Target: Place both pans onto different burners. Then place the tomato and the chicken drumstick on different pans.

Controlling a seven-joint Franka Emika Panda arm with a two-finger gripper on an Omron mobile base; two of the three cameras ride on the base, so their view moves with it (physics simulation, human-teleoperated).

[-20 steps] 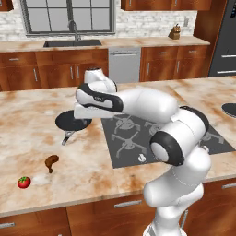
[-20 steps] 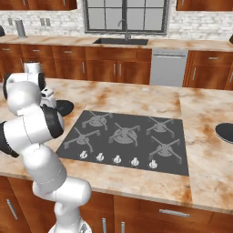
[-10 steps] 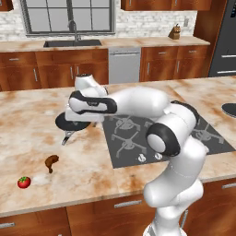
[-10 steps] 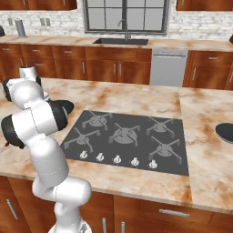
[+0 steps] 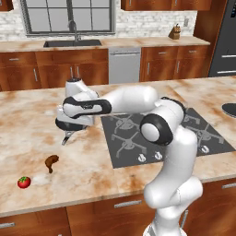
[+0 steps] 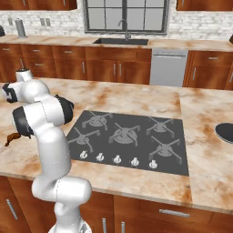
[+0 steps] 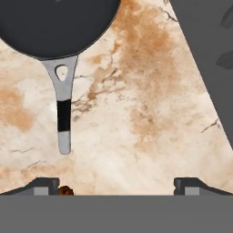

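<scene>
The gripper (image 7: 116, 184) has its jaws spread fully apart with nothing between them, hovering over bare marble. Just beyond the tips in the hand view lies the near pan (image 7: 57, 25), its long thin handle (image 7: 63, 109) pointing back toward the left finger rather than between the two. To grasp it well, the hand should shift sideways until the handle is centred in the gap, drop straight down, and close around the dark grip band.

In the left base view the pan (image 5: 69, 124) sits on the counter just left of the cooktop (image 5: 193, 133), partly hidden by the wrist, so its exact clearance from the grates is hard to judge. The chicken drumstick (image 5: 51, 162) and tomato (image 5: 24, 182) lie nearer, to the left. The second pan (image 6: 225, 132) rests far right.
</scene>
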